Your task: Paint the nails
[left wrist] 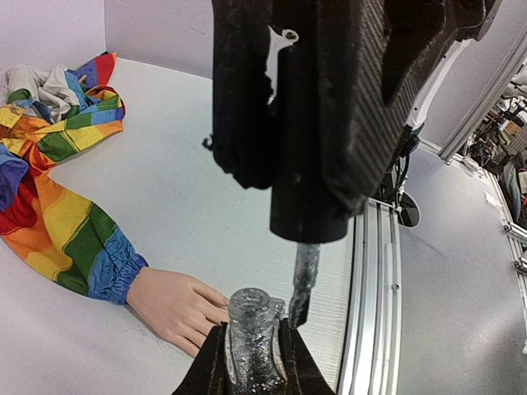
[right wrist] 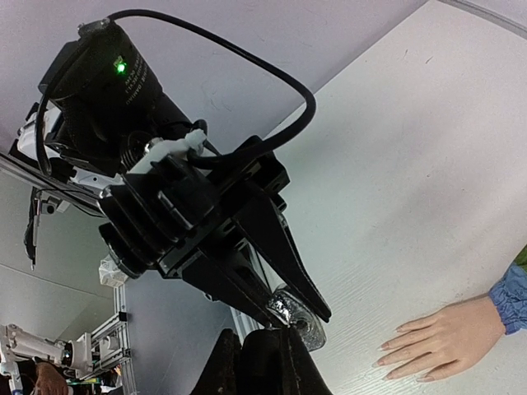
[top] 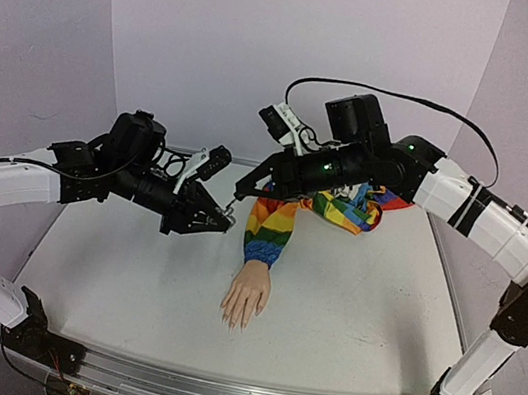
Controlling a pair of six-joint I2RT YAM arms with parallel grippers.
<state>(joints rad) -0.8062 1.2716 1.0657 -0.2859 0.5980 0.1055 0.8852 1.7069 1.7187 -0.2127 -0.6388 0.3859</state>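
Both arms same build: left arm (top: pixel 2 186), right arm (top: pixel 488 223) have white shell links, black joint housings, black elbow and base brackets. Black band round right arm's white link. Green status LEDs (top: pixel 328 166) lit on black motor housings. Black cable (top: pixel 393 94) arcs above right wrist. White camera bracket (top: pixel 282 119) beside it. Ends: left gripper (top: pixel 223 216), right gripper (top: pixel 242 191) — matte black, tapered fingers.

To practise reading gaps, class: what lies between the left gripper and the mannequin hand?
Nothing: the top view shows only bare table between the left gripper and the mannequin hand.
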